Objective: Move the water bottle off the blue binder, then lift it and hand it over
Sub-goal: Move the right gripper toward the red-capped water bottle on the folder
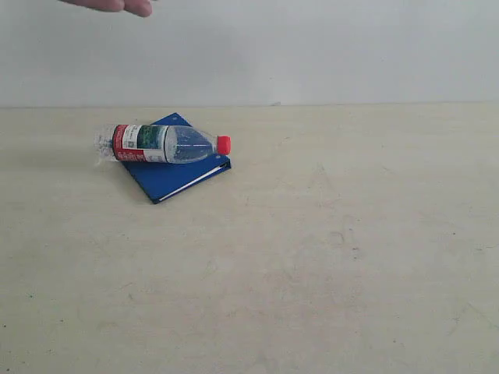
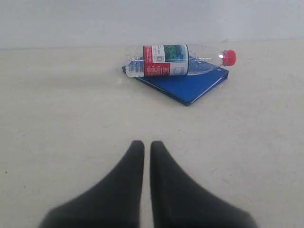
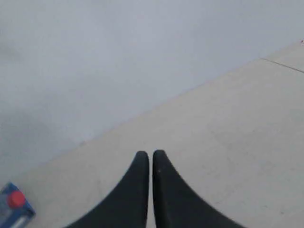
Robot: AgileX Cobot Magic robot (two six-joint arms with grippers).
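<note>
The water bottle [image 1: 160, 144] lies on its side across the blue binder [image 1: 168, 178]
Both rest on the pale surface [image 1: 312, 257]; the left pincer [image 2: 143, 147] and right pincer [image 3: 150, 156] are closed and empty, apart from them.

1. My left gripper [image 2: 143, 142]: black, with two fingers [image 2: 127, 180], each narrow at the tip and broadening toward a blurred base.
2. Left gripper, state: my fingertips are drawn together with only a thin slit between them, and nothing is held.
3. Left gripper, pose: my tips point out over the surface [image 2: 71, 118], touching nothing.
4. My right gripper [image 3: 147, 153]: black, with the same pair of tapered fingers [image 3: 135, 190].
5. Right gripper, state: tips closed to a thin slit, nothing held.
6. Right gripper, pose: my tips point out over the surface, touching nothing.
</note>
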